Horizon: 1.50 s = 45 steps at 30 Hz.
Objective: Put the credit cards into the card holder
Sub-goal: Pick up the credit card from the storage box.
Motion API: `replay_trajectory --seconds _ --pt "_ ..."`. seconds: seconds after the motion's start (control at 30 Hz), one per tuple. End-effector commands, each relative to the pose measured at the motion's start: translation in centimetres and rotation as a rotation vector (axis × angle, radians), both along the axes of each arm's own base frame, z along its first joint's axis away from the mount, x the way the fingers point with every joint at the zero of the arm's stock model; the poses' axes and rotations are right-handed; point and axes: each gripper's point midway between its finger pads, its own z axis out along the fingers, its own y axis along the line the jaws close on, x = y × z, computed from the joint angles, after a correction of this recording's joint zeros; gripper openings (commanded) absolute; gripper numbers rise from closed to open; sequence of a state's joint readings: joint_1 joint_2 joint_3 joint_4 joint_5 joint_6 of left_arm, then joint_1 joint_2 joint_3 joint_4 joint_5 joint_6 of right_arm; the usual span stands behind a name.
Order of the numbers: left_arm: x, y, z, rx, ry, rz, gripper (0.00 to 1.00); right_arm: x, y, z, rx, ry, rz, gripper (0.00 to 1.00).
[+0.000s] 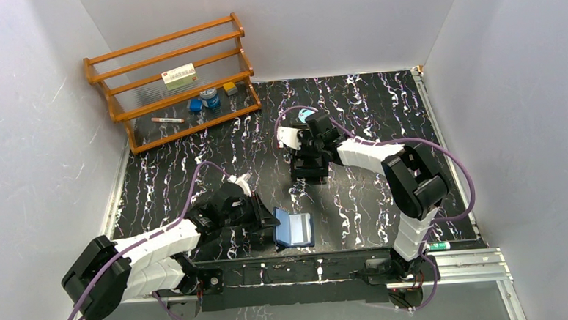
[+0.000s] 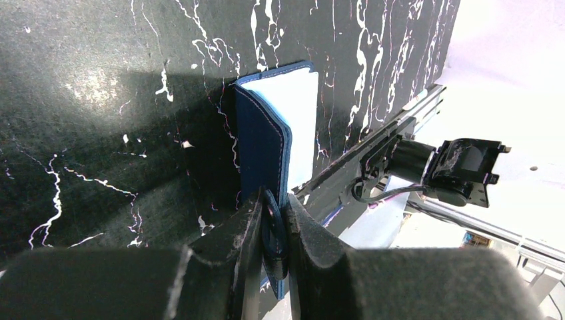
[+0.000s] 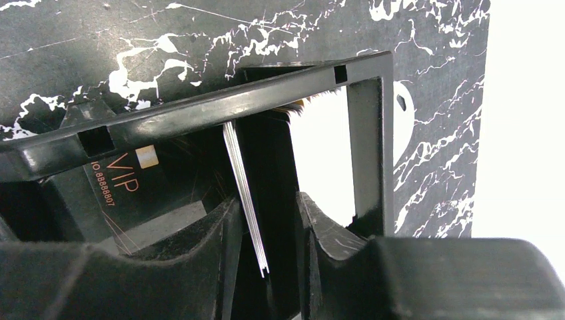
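1. Pinched shut on the card holder (image 2: 263, 143): left gripper (image 2: 273, 233), nipping the bottom edge of one navy flap. Held standing on edge and opened like a book just ahead of the fingers, pale inner face turned right, probably to offer the pockets for loading.
2. Around that grip, only marbled black tabletop (image 1: 381, 103). Table rail and a black mount off to the right, apart from the holder. Nothing across its open side.
3. Far beyond the left gripper, a wooden rack (image 1: 165, 40) with a small box and oddments. Well apart, no hindrance.
4. Parted, not yet clamped: right gripper (image 3: 266, 213), straddling the credit cards (image 3: 243, 180). Stack on edge between the jaws, near the left finger, clear gap at the right finger.
5. Cards inside a black tray (image 3: 266, 93), rim crossing just ahead of the fingertips. Likely the one obstacle, so a lift clear of the wall looks necessary. Left of the gripper, a dark card printed VIP (image 3: 126, 180) in the tray.
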<state>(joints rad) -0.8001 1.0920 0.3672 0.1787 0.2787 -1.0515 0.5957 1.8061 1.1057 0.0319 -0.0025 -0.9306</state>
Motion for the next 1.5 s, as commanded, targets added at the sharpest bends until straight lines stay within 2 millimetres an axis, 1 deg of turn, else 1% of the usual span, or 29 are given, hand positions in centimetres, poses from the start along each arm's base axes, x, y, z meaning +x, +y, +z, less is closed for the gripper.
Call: replay_trajectory --seconds 0.0,0.17,0.27,0.33,0.53,0.63,0.73,0.8,0.87,0.97,1.1,1.17,1.2,1.3,1.47 --pt "0.1 -0.5 0.9 -0.028 -0.014 -0.018 0.16 2.6 1.0 4.0 0.064 -0.122 -0.014 0.43" --pt "0.1 -0.4 0.9 -0.03 -0.013 -0.016 0.16 3.4 0.9 3.4 0.051 -0.116 -0.018 0.45" --pt "0.0 -0.4 0.8 -0.028 -0.012 -0.015 0.16 3.7 0.8 3.5 0.049 -0.123 -0.018 0.44" --pt "0.0 -0.4 0.7 -0.028 -0.012 -0.015 0.16 3.8 0.8 3.6 0.05 -0.122 -0.011 0.42" --pt "-0.1 -0.4 0.4 -0.029 -0.005 -0.018 0.16 3.9 0.9 2.9 0.044 -0.103 0.008 0.35" --pt "-0.1 -0.4 0.4 -0.031 -0.005 -0.017 0.16 3.9 0.9 2.5 0.043 -0.097 0.011 0.35" --pt "-0.2 -0.4 0.4 -0.031 -0.005 -0.016 0.16 4.0 0.9 2.2 0.039 -0.096 0.015 0.42" --pt "-0.2 -0.3 0.4 -0.032 -0.004 -0.013 0.16 4.1 1.0 2.2 0.036 -0.097 0.019 0.44" --pt "-0.2 -0.3 0.4 -0.034 -0.004 -0.011 0.16 4.1 1.1 2.0 0.033 -0.094 0.027 0.44" --pt "-0.2 -0.2 0.4 -0.033 -0.003 -0.009 0.16 4.2 1.1 1.9 0.024 -0.091 0.028 0.39" --pt "-0.2 -0.2 0.3 -0.033 -0.002 -0.007 0.16 4.3 1.1 2.6 0.032 -0.105 0.028 0.27" --pt "-0.2 -0.2 0.3 -0.033 -0.002 -0.007 0.16 4.2 1.2 3.6 0.05 -0.118 0.024 0.25" --pt "-0.2 -0.2 0.3 -0.033 -0.001 -0.008 0.16 4.2 1.3 4.4 0.063 -0.13 0.024 0.25" --pt "-0.2 -0.2 0.2 -0.035 -0.001 -0.008 0.16 4.2 1.2 5.1 0.068 -0.134 0.024 0.23" --pt "-0.3 -0.2 0.3 -0.039 -0.002 -0.009 0.16 4.1 1.2 6.7 0.085 -0.154 0.025 0.14"
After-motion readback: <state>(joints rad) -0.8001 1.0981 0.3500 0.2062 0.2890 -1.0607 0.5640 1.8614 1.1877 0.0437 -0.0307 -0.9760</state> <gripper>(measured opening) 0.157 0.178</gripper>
